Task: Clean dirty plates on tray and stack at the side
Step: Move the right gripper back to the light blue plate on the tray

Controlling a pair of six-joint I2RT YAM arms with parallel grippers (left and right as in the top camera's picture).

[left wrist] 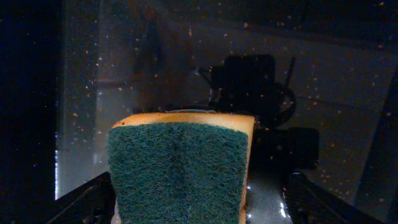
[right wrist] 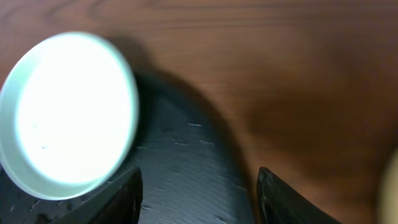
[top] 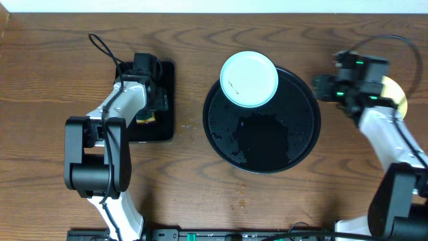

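One pale mint-blue plate (top: 249, 79) lies on the far left rim of the large round black tray (top: 267, 150). It has a small dark smear. The plate also shows in the right wrist view (right wrist: 68, 112), with the tray (right wrist: 186, 168) below it. A pale yellow plate (top: 396, 95) lies on the wood at the far right, partly under my right arm. My right gripper (top: 321, 87) is open and empty at the tray's right rim (right wrist: 199, 199). My left gripper (top: 148, 107) is open, its fingers either side of a green-topped sponge (left wrist: 179, 171). Only one mint-blue plate is in view.
The sponge (top: 146, 119) lies in a small rectangular black tray (top: 167, 127) on the left. The round tray's floor looks wet. Bare wood-grain tabletop (top: 40, 80) lies left, between the trays and along the front.
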